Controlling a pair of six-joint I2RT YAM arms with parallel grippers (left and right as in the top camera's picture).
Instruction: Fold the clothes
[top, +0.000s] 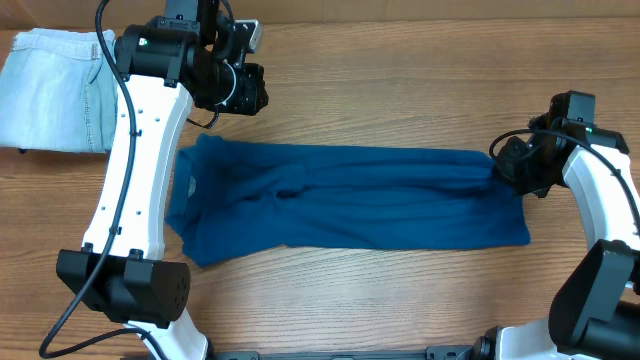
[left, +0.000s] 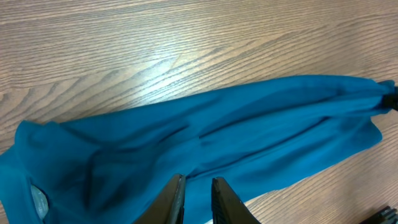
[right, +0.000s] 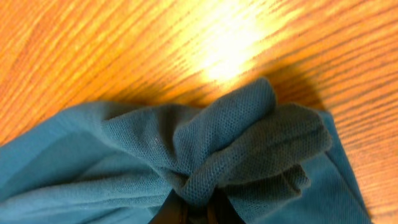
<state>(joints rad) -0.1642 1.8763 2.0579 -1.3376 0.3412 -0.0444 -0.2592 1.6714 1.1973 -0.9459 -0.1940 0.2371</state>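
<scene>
1. Where the right gripper (right: 189, 211) meets the shirt (top: 350, 195), you see its fingers only as dark tips at the bottom edge of the wrist view, buried under bunched knit. They are pressed together, pinching the shirt's right end.
2. Your left gripper (left: 196, 186) is cut off low in its own view. Its fingers stand a narrow gap apart, holding nothing, near the desk's (top: 400, 80) far edge, beyond the shirt's collar end.
3. Your shirt lies stretched along the middle of the desk, collar toward the left edge.
4. Pale jeans (top: 55, 90) sit in the far left corner, partly out of frame.
5. You cannot read the pale tag (left: 38, 200) inside the collar; it is too small.
</scene>
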